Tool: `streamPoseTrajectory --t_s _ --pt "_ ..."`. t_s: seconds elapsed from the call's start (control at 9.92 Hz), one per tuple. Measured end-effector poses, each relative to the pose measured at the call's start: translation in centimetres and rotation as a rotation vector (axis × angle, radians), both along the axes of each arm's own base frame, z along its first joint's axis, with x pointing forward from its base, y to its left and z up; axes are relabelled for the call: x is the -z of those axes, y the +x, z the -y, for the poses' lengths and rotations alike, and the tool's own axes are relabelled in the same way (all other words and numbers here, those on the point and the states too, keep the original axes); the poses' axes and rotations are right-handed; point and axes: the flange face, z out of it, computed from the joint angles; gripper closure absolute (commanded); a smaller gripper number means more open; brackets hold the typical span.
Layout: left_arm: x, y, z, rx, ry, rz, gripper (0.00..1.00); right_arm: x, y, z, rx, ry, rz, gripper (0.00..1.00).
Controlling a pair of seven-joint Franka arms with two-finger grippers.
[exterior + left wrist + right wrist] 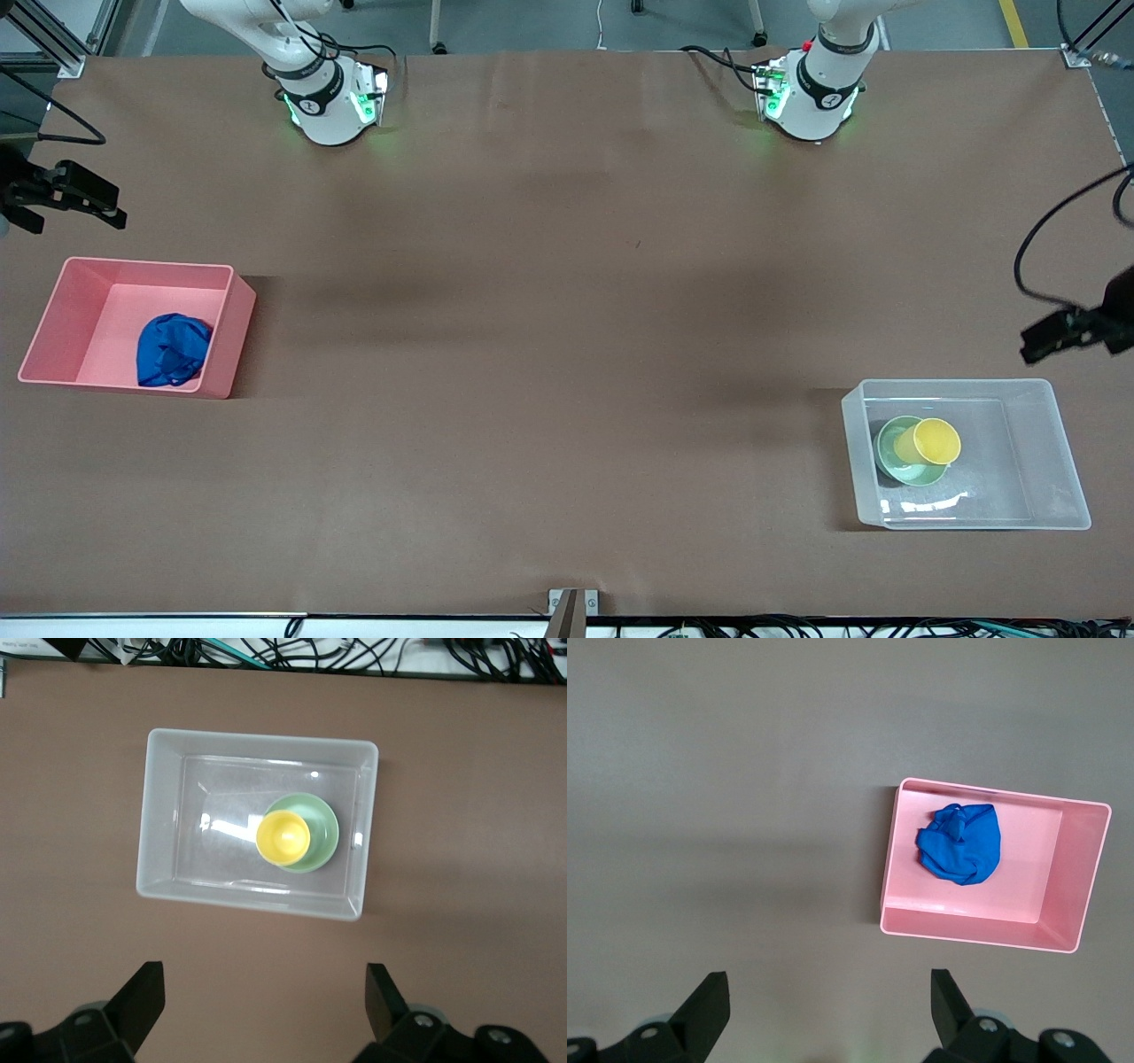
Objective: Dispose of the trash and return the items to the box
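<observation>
1 crumpled bright-blue wad (173,351)

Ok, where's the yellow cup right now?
The yellow cup sits inside the green bowl, in the clear box at the left arm's end of the table.

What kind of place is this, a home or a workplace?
Most likely a robotics lab, not a home: two Franka arm bases stand on a brown-covered table, bundled cables run along its edge, and metal framing stands at a corner.
</observation>
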Motion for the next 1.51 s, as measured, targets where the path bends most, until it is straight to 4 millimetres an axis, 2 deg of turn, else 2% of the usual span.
streamPoseTrajectory --t_s 0.2,0.4,0.71,0.91,1.11,1.51 --pt "-3.8 -3.4 2.2 0.024 -0.016 -0.025 0.0 0.0 0.0 -0.1 -0.002 0.0 0.001 0.0" --pt "-5.5 -5.8 2.9 0.038 -0.019 -0.064 0.0 0.0 0.0 -0.1 -0.001 0.0 0.002 0.0" --pt "-4.4 -8.0 4.1 0.057 -0.008 -0.106 0.0 0.0 0.0 0.0 0.0 0.0 0.002 0.0" --pt "-3.5 -9.3 5.7 0.084 0.002 -0.122 0.0 -0.1 0.0 0.1 0.002 0.0 0.003 0.0" --pt "-3.3 -10.7 6.3 0.09 -0.014 -0.126 0.0 -0.1 0.0 0.3 0.005 0.0 0.003 0.0" --pt "-3.8 -11.2 6.7 0.097 -0.04 -0.108 0.0 -0.1 0.0 0.3 0.006 0.0 0.004 0.0"
